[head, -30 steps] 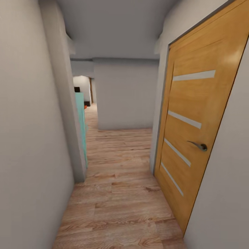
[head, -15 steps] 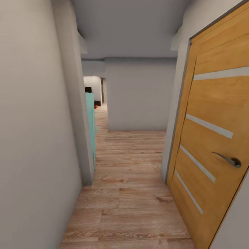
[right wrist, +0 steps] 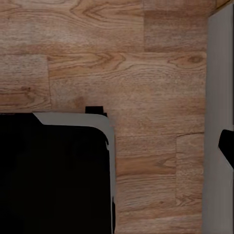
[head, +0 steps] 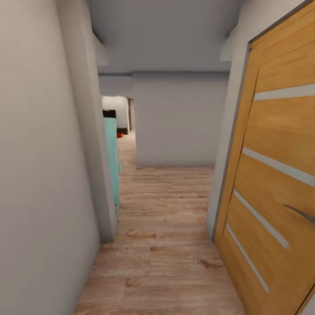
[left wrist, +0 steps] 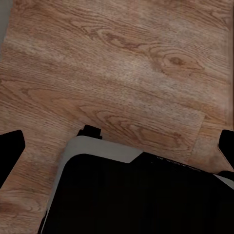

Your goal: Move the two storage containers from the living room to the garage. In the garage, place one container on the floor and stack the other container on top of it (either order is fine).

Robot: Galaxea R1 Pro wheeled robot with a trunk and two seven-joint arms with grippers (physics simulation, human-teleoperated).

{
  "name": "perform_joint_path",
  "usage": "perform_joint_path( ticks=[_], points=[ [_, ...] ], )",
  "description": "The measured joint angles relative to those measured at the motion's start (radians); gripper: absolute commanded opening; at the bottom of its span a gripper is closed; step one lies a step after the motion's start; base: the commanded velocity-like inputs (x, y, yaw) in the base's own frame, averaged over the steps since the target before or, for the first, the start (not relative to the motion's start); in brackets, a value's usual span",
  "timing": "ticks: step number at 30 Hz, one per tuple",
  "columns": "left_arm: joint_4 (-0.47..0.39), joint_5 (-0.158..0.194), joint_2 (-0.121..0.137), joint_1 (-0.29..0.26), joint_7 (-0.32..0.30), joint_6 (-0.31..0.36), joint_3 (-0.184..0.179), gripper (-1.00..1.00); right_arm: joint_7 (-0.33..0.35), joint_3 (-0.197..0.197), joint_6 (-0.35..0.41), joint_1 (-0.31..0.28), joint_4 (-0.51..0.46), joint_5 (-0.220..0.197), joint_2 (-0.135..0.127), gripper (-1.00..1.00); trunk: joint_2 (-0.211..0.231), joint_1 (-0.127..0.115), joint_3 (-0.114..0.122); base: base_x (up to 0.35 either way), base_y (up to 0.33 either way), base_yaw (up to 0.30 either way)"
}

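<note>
Head view: robot faces down a narrow hallway w/ pale wood-plank floor [head: 166,245], grey walls either side. A honey-brown door [head: 280,183] w/ pale horizontal strips stands at right, its handle [head: 302,213] partly cut off by the frame edge. A teal panel [head: 112,166] juts out past the left wall corner. Far down the corridor, an opening shows a brighter room w/ a dark shape and a small orange-red speck [head: 120,135] low on the floor; too small to call, but it may be one of the storage containers. No container is close by.

Left wrist view: camera looks down on wood planks and the dark, light-edged robot base [left wrist: 136,195]. The black tips of the left gripper [left wrist: 117,146] sit at opposite edges of the frame, set wide apart, nothing between them.

Right wrist view: same planks, base corner [right wrist: 53,170], a grey wall strip [right wrist: 219,122] along one side. Just one black tip [right wrist: 226,146] of the right gripper is seen, so can't tell whether its jaws are spread or closed.

Judgement: robot is in transit, fetch step not yet begun. The bins, thin-walled and open-top, should be light and fairly stiff but may flex; best pinched over a rim at mid-wall, likely one gripper per long side.
</note>
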Motion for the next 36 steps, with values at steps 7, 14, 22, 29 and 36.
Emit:
perform_joint_path(
  ticks=[7, 14, 22, 29, 36],
  points=[
    [0.000, 0.000, 0.001, 0.000, 0.001, 0.000, 0.000, 1.00, -0.002, 0.002, 0.000, 0.000, 0.000, 0.001, 0.002, 1.00, 0.000, 0.000, 0.000, 0.322, -0.092, 0.000],
    [0.000, 0.000, 0.002, 0.000, 0.001, 0.000, 0.000, 1.00, -0.002, 0.001, 0.000, 0.000, 0.000, 0.001, 0.000, 1.00, 0.000, 0.000, 0.000, 0.322, -0.093, 0.000],
    [0.000, 0.000, 0.004, 0.000, 0.001, 0.001, 0.000, 1.00, -0.002, 0.002, 0.000, 0.000, 0.000, 0.001, -0.003, 1.00, 0.000, 0.000, 0.000, 0.323, -0.061, 0.000],
    [0.000, 0.000, 0.004, 0.000, 0.001, 0.008, 0.001, 1.00, -0.003, 0.003, 0.000, 0.000, 0.000, 0.002, 0.003, 1.00, 0.000, 0.000, 0.000, 0.325, -0.003, 0.088],
    [0.000, 0.000, 0.004, 0.000, 0.001, 0.009, 0.000, 1.00, -0.005, 0.003, 0.000, 0.000, 0.000, 0.002, -0.001, 1.00, 0.000, 0.000, 0.000, 0.326, 0.000, 0.238]
  ],
)
